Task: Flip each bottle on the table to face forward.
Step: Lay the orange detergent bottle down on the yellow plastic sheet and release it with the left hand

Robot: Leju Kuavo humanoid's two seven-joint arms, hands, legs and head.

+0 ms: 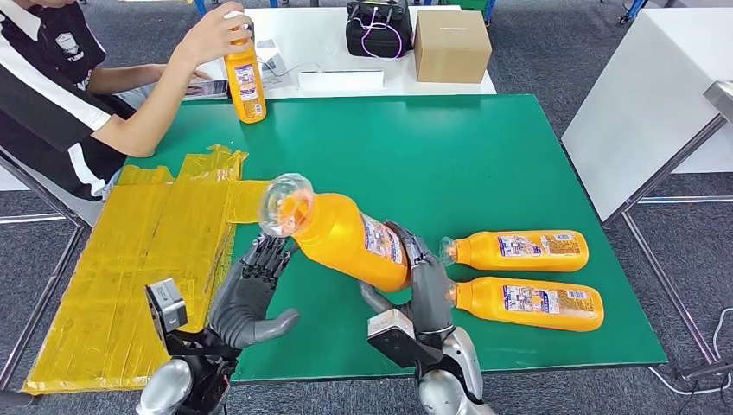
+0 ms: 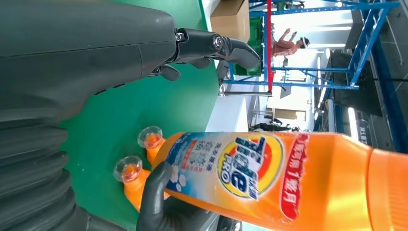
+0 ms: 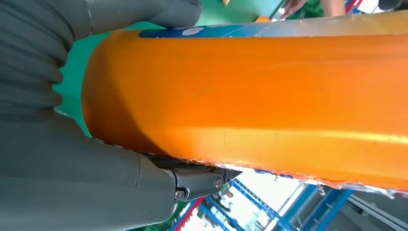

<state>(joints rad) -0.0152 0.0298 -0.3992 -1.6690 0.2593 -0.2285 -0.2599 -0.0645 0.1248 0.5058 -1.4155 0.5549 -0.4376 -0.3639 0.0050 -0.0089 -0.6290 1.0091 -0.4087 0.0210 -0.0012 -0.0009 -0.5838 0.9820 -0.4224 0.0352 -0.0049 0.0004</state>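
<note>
My right hand (image 1: 425,290) grips the base end of an orange detergent bottle (image 1: 346,239), lifted off the green table (image 1: 449,156) and tilted, its clear cap up and to the left. The right wrist view has the bottle's plain orange side (image 3: 250,96) against my palm. My left hand (image 1: 251,294) is open just below the bottle's neck, fingers (image 2: 211,45) spread and off the bottle's label (image 2: 250,166). Two more orange bottles (image 1: 519,251) (image 1: 529,303) lie on their sides at the right, caps pointing left. A person at the far left holds a fourth bottle (image 1: 245,82) upright.
A patch of yellow tape (image 1: 147,259) covers the table's left side. Behind the green table a white table (image 1: 328,39) carries a cardboard box (image 1: 451,45) and a black bag (image 1: 378,28). Another white table (image 1: 648,95) stands at the right. The person's arm (image 1: 143,112) reaches over the far-left corner.
</note>
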